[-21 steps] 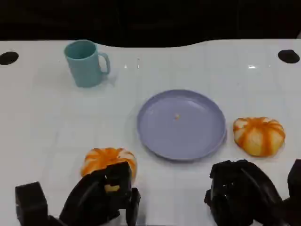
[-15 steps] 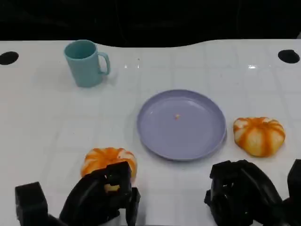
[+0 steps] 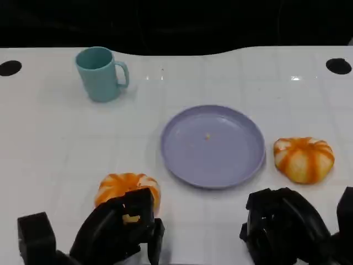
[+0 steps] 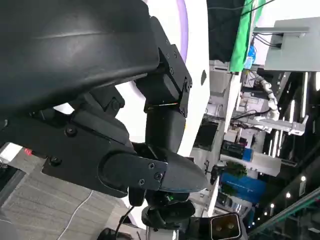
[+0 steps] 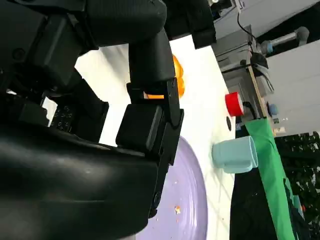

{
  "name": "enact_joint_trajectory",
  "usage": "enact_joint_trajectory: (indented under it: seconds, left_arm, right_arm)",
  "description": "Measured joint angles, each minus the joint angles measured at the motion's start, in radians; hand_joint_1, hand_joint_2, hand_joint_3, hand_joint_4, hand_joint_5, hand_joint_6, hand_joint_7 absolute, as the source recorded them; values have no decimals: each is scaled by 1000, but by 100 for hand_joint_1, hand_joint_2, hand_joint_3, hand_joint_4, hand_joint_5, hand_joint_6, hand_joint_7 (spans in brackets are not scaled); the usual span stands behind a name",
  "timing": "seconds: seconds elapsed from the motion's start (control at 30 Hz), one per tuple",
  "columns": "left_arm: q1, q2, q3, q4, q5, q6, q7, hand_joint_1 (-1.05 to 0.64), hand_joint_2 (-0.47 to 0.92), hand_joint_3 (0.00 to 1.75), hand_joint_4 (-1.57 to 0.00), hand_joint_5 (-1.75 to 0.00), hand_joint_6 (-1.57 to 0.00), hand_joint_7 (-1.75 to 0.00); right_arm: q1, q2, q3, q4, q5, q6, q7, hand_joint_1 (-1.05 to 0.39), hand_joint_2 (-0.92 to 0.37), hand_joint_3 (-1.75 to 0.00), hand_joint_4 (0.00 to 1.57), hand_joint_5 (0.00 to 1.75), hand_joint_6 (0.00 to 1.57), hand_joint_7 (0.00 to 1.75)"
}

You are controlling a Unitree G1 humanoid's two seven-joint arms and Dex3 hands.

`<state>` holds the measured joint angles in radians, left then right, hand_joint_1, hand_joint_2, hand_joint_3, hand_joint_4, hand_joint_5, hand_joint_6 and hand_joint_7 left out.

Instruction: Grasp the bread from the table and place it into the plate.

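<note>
Two orange-and-white bread buns lie on the white table. One bun (image 3: pixel 126 186) is at the front left, the other (image 3: pixel 304 159) to the right of the purple plate (image 3: pixel 231 160). The plate holds just a tiny crumb. My left hand (image 3: pixel 118 232) sits directly in front of the left bun, its fingertips overlapping the bun's near edge, holding nothing. My right hand (image 3: pixel 281 226) hovers at the front, nearer than the right bun and apart from it, also holding nothing. The right wrist view shows my right hand (image 5: pixel 100 125), the plate (image 5: pixel 187 200) and the left bun (image 5: pixel 177 82). My left hand (image 4: pixel 100 100) shows in the left wrist view.
A teal mug (image 3: pixel 101 73) stands at the back left, also seen as the mug (image 5: pixel 235 154) in the right wrist view. Black round holes mark the table's far corners (image 3: pixel 10 67). The table's far edge borders a dark background.
</note>
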<state>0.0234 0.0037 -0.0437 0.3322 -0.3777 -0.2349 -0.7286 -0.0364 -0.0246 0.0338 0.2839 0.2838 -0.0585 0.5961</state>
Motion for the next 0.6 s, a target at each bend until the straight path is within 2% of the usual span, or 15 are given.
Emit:
enact_joint_trajectory:
  seconds: [0.23, 0.43, 0.5, 0.6]
  left_arm:
    - [2, -11, 5, -18, 42, -58, 58, -86, 92, 29, -88, -175, -77, -150]
    - [5, -10, 10, -60, 138, -169, 141, -80, 92, 28, -70, -172, -62, -130]
    - [6, 8, 7, -80, 193, -200, 168, -80, 92, 28, -64, -159, -51, -113]
    - [7, 48, 4, -119, 267, -234, 207, -78, 92, 22, -65, -140, -44, -93]
  right_arm:
    - [0, 0, 0, 0, 0, 0, 0, -105, -1, -143, 154, 133, 157, 99]
    - [-1, 0, 0, 0, 0, 0, 0, -105, -1, -143, 154, 133, 157, 99]
    - [-3, 0, 0, 0, 0, 0, 0, -105, 0, -143, 154, 133, 157, 99]
    - [-3, 0, 0, 0, 0, 0, 0, -105, 1, -145, 154, 133, 157, 100]
